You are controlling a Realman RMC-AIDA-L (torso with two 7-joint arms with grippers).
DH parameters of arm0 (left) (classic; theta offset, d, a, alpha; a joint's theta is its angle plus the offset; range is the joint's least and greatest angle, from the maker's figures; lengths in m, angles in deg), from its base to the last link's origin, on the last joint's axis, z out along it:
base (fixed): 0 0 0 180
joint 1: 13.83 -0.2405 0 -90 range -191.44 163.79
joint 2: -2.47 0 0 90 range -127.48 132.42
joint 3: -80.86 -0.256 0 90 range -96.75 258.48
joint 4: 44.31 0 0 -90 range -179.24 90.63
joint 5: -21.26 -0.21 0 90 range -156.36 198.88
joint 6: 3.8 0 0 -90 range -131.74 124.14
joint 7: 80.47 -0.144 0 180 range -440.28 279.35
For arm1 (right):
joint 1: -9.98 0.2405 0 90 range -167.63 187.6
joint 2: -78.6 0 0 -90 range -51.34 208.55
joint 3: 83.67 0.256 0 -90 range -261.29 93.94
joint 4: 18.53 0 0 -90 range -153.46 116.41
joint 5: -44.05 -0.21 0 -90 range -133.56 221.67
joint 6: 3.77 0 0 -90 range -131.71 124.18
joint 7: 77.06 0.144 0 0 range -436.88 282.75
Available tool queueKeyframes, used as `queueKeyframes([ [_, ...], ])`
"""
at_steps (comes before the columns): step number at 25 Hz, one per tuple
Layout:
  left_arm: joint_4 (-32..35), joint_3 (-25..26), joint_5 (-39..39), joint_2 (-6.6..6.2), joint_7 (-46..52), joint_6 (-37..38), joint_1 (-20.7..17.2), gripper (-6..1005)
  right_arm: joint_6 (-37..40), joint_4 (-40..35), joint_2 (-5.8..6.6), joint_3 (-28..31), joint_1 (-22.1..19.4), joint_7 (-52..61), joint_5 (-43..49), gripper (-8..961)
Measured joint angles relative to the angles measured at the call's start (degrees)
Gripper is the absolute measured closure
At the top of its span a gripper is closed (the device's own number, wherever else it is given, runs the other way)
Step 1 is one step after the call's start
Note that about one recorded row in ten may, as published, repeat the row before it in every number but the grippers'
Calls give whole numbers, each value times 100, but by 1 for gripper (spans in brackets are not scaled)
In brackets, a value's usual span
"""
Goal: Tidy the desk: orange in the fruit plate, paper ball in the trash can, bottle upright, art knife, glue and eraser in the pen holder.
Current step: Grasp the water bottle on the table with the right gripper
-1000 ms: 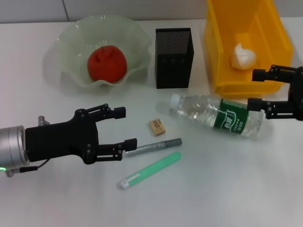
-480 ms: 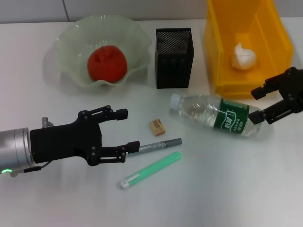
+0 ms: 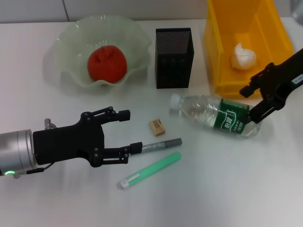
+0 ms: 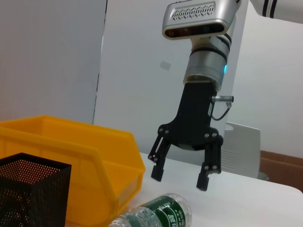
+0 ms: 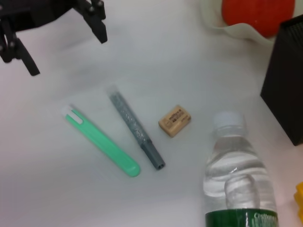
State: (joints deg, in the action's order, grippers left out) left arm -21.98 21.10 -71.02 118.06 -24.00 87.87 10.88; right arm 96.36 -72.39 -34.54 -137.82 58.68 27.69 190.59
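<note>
From the head view, the white desk carried everything. Near its back edge a pale green fruit plate with a wavy rim held the orange; beside it stood the black mesh pen holder, and toward the back right corner the yellow trash can held the paper ball. The bottle lay on its side in front of the can, cap toward the pen holder. The eraser, the grey glue stick and the green art knife lay mid-desk, near each other but apart. The left gripper hovered over the desk's left part with its jaws spread wide, holding nothing, its lower fingertip just beside the glue stick's end. The right gripper was at the bottle's base end, jaws wide and holding nothing. In the left wrist view, the right gripper hung open just above the lying bottle, with the trash can and pen holder alongside, and a plain pale wall behind the desk. In the right wrist view, the bottle, eraser, glue stick and art knife lay on the white surface, the left gripper's fingers spread beyond them, the orange behind.
</note>
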Motion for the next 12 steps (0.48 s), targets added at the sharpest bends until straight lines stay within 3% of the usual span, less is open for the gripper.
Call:
queueKeyframes([
  [12,0,-1,0,0,-4,-1,-18,166,-404,-180,-265,-316,-54,-32,168,131],
])
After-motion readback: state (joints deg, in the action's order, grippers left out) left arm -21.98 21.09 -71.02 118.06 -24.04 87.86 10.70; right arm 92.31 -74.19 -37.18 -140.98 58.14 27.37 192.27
